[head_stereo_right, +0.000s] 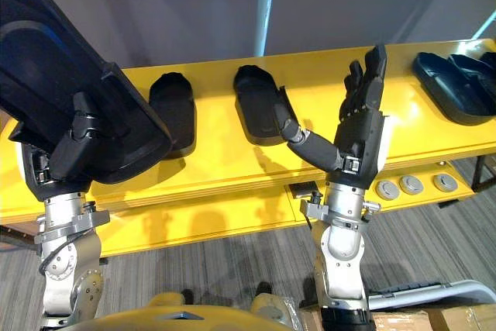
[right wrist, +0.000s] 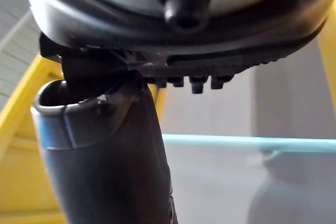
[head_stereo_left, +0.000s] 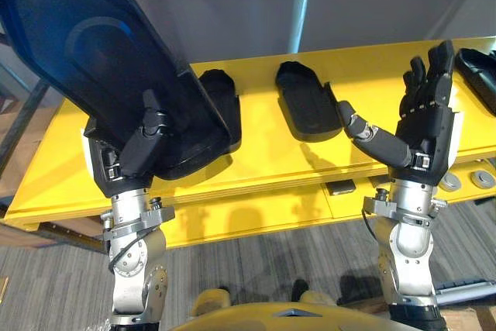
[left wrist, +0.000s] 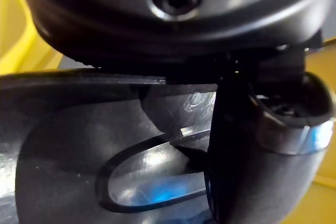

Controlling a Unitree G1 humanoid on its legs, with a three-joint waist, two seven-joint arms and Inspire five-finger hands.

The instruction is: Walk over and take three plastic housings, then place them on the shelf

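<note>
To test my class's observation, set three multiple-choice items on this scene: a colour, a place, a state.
1. The shelf is: A red; B yellow; C white.
2. The large black housing is: A lying on the shelf; B held up by the left hand; C on the floor.
3. The right hand is: A open and empty; B shut on a housing; C pressing the shelf.
Answers: B, its top is plainly yellow; B, the thumb curls over the housing's edge; A, its fingers stand straight with nothing between them.
</note>
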